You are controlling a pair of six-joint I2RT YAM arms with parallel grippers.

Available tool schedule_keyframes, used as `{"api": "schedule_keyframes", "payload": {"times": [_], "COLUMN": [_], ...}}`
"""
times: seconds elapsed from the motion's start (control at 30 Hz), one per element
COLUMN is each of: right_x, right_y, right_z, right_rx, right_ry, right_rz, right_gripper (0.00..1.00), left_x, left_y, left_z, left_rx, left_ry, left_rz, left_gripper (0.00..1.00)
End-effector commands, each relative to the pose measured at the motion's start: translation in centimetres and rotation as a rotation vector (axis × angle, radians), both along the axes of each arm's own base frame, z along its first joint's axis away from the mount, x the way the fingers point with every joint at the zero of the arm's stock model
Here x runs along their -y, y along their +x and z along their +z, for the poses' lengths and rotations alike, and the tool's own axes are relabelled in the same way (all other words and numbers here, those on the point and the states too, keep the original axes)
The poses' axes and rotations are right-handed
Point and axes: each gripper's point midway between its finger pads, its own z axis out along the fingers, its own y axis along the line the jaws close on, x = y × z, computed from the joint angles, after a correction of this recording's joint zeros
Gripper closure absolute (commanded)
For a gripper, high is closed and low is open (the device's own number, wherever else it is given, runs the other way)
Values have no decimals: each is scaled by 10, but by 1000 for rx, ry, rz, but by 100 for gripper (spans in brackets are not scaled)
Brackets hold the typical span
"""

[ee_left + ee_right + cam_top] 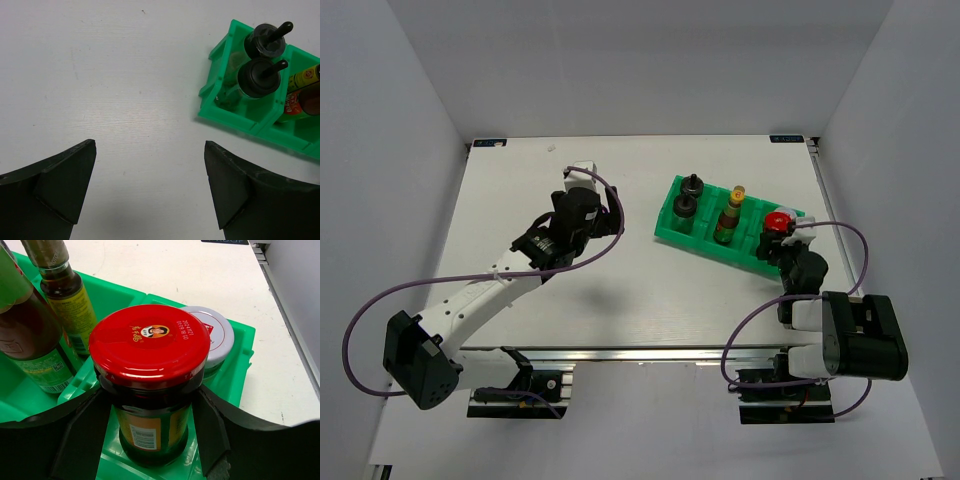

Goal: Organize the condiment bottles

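Observation:
A green divided bin (665,228) holds the condiment bottles. Two clear bottles with black caps (691,185) (685,207) stand in its left compartment, also in the left wrist view (257,77). A dark yellow-capped bottle (736,195) (65,290) and a red-labelled bottle (725,225) (25,340) stand in the middle. My right gripper (783,240) (150,410) is shut on the red-capped jar (779,222) (150,347), which stands in the right compartment. My left gripper (585,178) (150,145) is open and empty over bare table, left of the bin.
A white-lidded jar (215,332) stands just behind the red-capped jar in the same compartment. The table's right edge and a metal rail (290,315) run close beside the bin (235,375).

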Motion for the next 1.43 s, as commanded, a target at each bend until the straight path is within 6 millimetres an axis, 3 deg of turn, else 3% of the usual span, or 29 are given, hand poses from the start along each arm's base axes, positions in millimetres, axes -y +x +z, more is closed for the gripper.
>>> {"api": "schedule_keyframes", "payload": {"times": [0.0,0.07,0.1,0.2,0.23,0.3,0.37,0.43,0.5,0.6,0.63,0.67,0.7,0.73,0.77,0.8,0.83,0.87,0.9,1.03,1.07,1.13,1.17,1.2,1.23,1.4], "right_x": [-6,-5,-4,1,3,5,15,25,28,26,27,27,26,23,19,17,11,6,1,-49,-61,-92,-102,-110,-118,-118], "right_y": [4,4,3,0,-3,-6,-10,-15,-17,-16,-18,-14,-15,-15,-12,-13,-17,-17,-19,-34,-43,-58,-58,-63,-70,-70], "right_z": [76,73,72,75,83,79,82,93,90,112,108,128,115,122,149,152,142,158,159,157,146,144,156,155,142,134], "right_rx": [297,275,271,260,282,252,239,260,223,240,191,202,104,83,100,69,-11,-8,-29,-142,-220,-258,-190,-193,-223,-228], "right_ry": [2,24,28,33,33,30,36,42,67,87,118,134,151,170,198,215,236,276,293,346,368,426,426,472,495,501], "right_rz": [37,24,16,-10,-22,-33,-93,-151,-174,-170,-186,-186,-192,-182,-166,-159,-145,-126,-107,161,217,408,486,531,579,578], "right_gripper": [100,75,52,35,33,30,11,11,11,11,11,11,11,11,11,11,11,10,11,11,11,11,11,11,11,10], "left_x": [0,-1,-1,-1,-1,-1,-2,-2,-1,0,-1,-3,-4,-6,-11,-14,-17,-23,-25,-45,-53,-67,-73,-79,-82,-94], "left_y": [0,-1,-1,-2,-3,-4,-6,-7,-8,-10,-10,-12,-12,-13,-15,-17,-18,-21,-23,-35,-43,-54,-59,-64,-67,-83], "left_z": [6,7,7,8,9,10,11,10,9,7,8,6,6,6,3,2,1,-2,-3,-13,-19,-27,-35,-33,-35,-47], "left_rx": [20,20,22,20,19,19,18,14,10,-8,-9,-19,-23,-27,-37,-44,-48,-59,-63,-109,-136,-162,-176,-167,-171,-189], "left_ry": [-12,-15,-16,-20,-22,-27,-31,-34,-39,-37,-36,-35,-35,-33,-26,-25,-23,-18,-20,-53,-43,-50,-38,-49,-59,-71], "left_rz": [-9,-8,-8,-11,-13,-16,-16,-17,-22,-29,-24,-15,-8,1,21,34,49,72,86,201,224,296,314,327,340,364], "left_gripper": [2,2,2,2,2,2,2,2,2,2,2,2,2,2,2,2,2,2,2,2,2,2,2,2,2,2]}}
